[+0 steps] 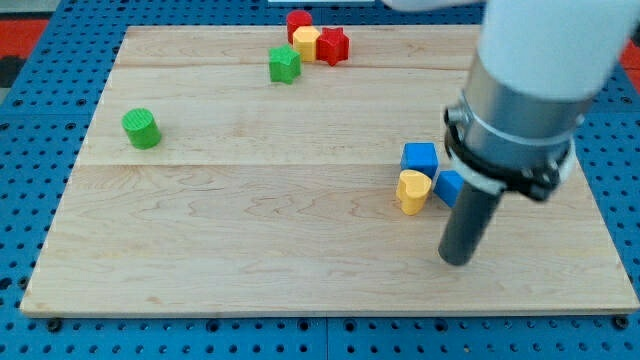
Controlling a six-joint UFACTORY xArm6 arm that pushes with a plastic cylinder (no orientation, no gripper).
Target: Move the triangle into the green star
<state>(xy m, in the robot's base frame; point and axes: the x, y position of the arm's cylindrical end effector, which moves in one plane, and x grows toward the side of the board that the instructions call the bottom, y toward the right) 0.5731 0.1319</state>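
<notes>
my tip [457, 260] rests near the table's front edge, just below the blue triangle [449, 187], which the rod partly hides; there are no jaws to tell of. the green star [285, 65] lies well apart near the top edge. risk: the blue cube [419, 158] and yellow heart [411, 191] touch the triangle, so 1 careless push could drag all 3.

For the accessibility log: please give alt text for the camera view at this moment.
My tip rests on the wooden board at the view's lower right, just below a blue triangle, blue cube and yellow heart. The green star sits far off at the top beside red and yellow blocks; a green cylinder stands left.
</notes>
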